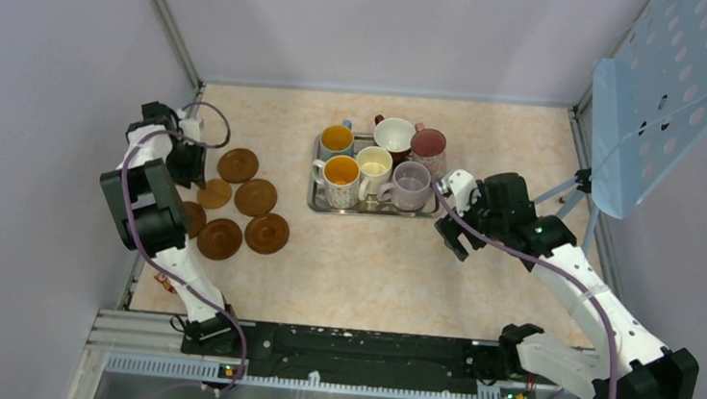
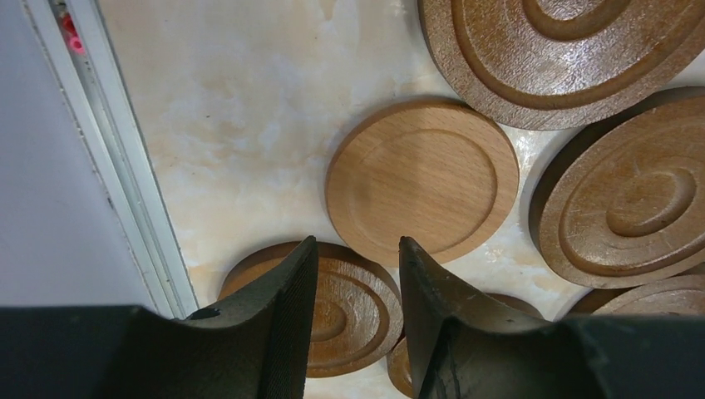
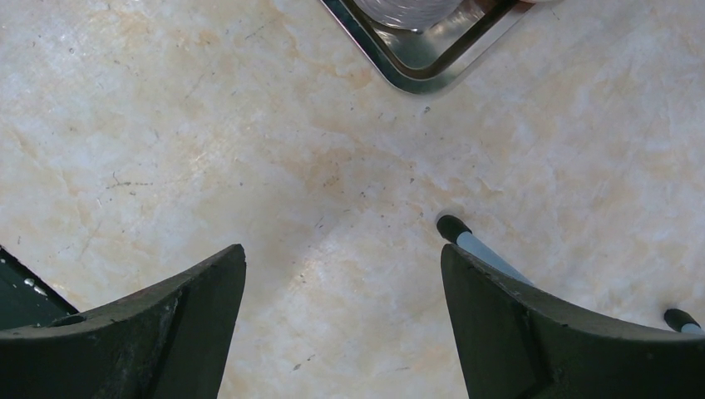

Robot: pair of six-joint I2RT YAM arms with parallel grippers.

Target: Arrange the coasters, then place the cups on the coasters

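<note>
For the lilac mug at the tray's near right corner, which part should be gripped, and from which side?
Probably the right-hand rim wall, pinched from above, one finger inside, one outside. The lilac mug stands upright, mouth open; the cream mug crowds its left, the maroon-pink mug stands behind, and its right side is free.

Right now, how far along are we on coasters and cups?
Done: nothing that shows. The coasters sit bunched at the left of the table, not spread out. In hand: the left gripper hovers over that bunch, jaws partly apart, nothing between them. The right gripper is open beside the tray. Left: spacing the coasters, then moving all six cups off the tray.
</note>
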